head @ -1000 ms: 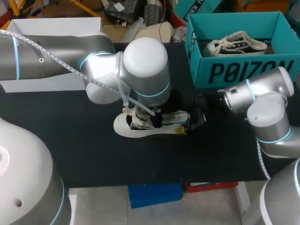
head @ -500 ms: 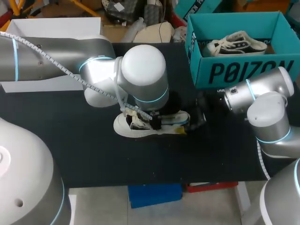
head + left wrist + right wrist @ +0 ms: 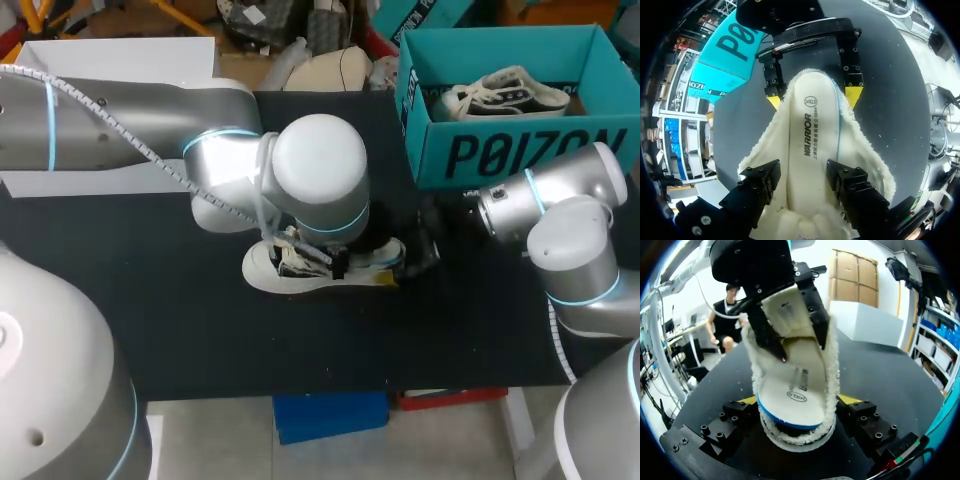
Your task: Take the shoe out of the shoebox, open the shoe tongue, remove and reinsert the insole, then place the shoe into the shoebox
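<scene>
Shoe [image 3: 290,275] standing on its sole near the middle of the table [image 3: 180,310], apart from the shoebox [image 3: 520,155], which holds a second shoe [image 3: 510,92]. Right gripper [image 3: 799,401] clamps the heel, one yellow tip on each side. Left gripper [image 3: 804,176] reaches down into the fleece-lined opening, its fingers [image 3: 762,180] apart above the insole [image 3: 809,135]; the insole lies inside the shoe.

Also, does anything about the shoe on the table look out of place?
No: the insole lies inside the shoe, the left gripper's fingers apart above it, while the right gripper clamps the heel.
</scene>
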Tool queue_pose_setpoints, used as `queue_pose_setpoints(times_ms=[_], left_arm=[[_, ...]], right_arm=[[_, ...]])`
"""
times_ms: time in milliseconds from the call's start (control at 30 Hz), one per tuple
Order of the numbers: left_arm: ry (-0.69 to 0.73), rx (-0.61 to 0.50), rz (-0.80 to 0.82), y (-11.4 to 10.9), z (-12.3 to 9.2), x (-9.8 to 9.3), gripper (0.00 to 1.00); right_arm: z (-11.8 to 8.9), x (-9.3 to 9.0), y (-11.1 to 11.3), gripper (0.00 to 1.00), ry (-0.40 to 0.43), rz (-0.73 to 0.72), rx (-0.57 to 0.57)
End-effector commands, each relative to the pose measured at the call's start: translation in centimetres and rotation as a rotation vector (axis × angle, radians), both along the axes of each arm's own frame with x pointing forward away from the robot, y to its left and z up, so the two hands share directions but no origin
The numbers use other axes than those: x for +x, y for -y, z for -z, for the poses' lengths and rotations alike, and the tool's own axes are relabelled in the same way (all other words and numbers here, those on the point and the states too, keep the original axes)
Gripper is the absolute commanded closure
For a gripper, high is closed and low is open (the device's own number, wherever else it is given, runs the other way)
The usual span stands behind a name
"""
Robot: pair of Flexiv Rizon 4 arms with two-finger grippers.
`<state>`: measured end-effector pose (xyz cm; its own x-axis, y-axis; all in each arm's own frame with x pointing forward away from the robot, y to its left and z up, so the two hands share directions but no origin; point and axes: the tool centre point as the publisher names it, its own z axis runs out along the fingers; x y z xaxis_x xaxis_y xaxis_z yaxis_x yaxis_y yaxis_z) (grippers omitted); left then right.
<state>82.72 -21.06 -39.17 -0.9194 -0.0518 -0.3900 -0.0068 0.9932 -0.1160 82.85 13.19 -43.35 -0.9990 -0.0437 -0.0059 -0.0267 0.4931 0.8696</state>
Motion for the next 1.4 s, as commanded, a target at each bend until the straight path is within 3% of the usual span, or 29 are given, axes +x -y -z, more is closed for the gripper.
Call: queue_pose_setpoints(times_ms=[33, 933, 967, 1033, 1067, 1200, 1300, 1400], left_arm=[[0.007, 0.006, 0.001, 0.8, 0.7, 0.0, 0.39], [0.004, -0.043, 0.025, 5.1, 1.4, 1.1, 0.38], [-0.002, -0.044, 0.028, 5.1, 1.4, 1.1, 0.43], [-0.025, -0.031, 0.039, 5.0, 1.3, 1.1, 0.62], [-0.041, -0.030, 0.046, 4.9, 1.3, 1.1, 0.63], [-0.138, -0.003, 0.092, 3.9, 1.0, 1.4, 0.54], [-0.220, 0.035, 0.154, 3.1, 0.8, 1.6, 0.55], [-0.303, 0.064, 0.192, 2.4, 1.0, 1.9, 0.81]], right_arm=[[0.1, 0.0, 0.2, 1.00, -0.001, 0.000, -0.002], [0.1, 0.0, 0.2, 1.00, -0.001, 0.000, -0.002], [0.1, 0.0, 0.2, 1.00, -0.001, 0.000, -0.002], [0.1, 0.0, 0.2, 1.00, -0.001, 0.000, -0.002], [0.1, 0.0, 0.2, 1.00, -0.001, 0.000, -0.002], [0.1, 0.0, 0.2, 1.00, -0.001, 0.000, -0.002], [0.1, 0.0, 0.2, 1.00, -0.001, 0.000, -0.002], [0.1, 0.0, 0.2, 1.00, -0.001, 0.000, -0.002]])
